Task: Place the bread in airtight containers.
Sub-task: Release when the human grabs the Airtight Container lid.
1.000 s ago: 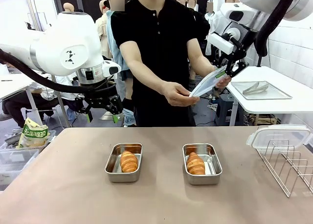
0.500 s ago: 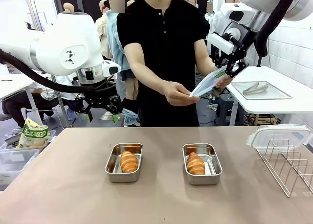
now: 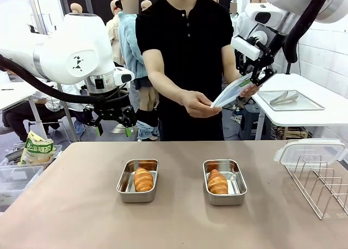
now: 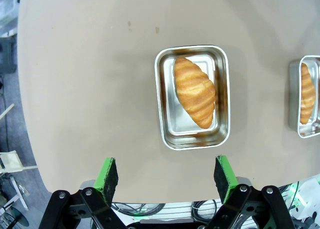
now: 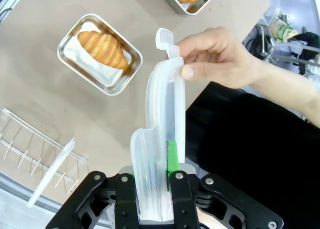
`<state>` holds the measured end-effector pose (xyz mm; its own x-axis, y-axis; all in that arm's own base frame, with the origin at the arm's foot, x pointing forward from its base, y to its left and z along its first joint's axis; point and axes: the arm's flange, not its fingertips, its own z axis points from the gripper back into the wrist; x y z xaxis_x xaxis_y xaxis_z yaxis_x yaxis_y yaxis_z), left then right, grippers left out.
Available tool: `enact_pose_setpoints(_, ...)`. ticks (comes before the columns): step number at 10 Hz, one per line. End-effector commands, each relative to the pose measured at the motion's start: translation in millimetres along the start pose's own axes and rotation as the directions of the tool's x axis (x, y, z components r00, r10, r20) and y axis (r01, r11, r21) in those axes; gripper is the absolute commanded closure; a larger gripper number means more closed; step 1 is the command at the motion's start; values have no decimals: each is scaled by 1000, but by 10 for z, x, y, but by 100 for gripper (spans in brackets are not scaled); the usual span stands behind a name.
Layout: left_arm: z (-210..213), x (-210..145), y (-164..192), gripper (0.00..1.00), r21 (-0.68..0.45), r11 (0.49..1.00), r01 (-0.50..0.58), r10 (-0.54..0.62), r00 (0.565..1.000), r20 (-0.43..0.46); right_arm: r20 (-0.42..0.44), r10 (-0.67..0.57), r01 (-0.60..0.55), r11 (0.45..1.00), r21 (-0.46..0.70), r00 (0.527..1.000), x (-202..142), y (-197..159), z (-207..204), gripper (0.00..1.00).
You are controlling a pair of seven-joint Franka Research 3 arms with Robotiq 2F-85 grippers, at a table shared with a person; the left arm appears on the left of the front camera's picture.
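Front view: croissants (image 3: 143,179) (image 3: 217,181) sit in both unlidded tubs (image 3: 137,199) (image 3: 224,201) below the right claw (image 3: 251,79), which grasps a lid (image 3: 229,92); left claw (image 3: 113,130) released.

White side table (image 3: 333,94), tiled wall (image 3: 328,47)

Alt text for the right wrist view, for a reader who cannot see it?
The right gripper is shut on one end of a clear plastic lid held edge-on, while a person's hand pinches its other end. On the tan table beyond, a steel container holds a croissant; a wire rack with another lid stands nearby.
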<state>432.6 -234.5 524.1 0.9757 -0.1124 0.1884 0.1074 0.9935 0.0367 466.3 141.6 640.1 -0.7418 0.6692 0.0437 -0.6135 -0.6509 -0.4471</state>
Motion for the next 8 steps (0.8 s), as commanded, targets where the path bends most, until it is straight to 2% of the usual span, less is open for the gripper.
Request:
enact_pose_setpoints(1, 21, -10, 16, 0, -1, 1000, -1, 1, 1000, 2, -16, 7, -7, 1000, 7, 1000, 20, -10, 9, 62)
enact_pose_setpoints(4, 21, -10, 16, 0, -1, 1000, -1, 1, 1000, 2, -23, 10, -10, 1000, 11, 1000, 40, 20, -3, 5)
enact_pose_setpoints(5, 21, -10, 16, 0, -1, 1000, -1, 1, 1000, 2, -21, 16, -16, 1000, 12, 1000, 41, 19, -12, 0)
enact_pose_setpoints(8, 21, -10, 16, 0, -1, 1000, -1, 1, 1000, 2, -33, 6, -5, 1000, 24, 999, 31, 17, -25, 0)
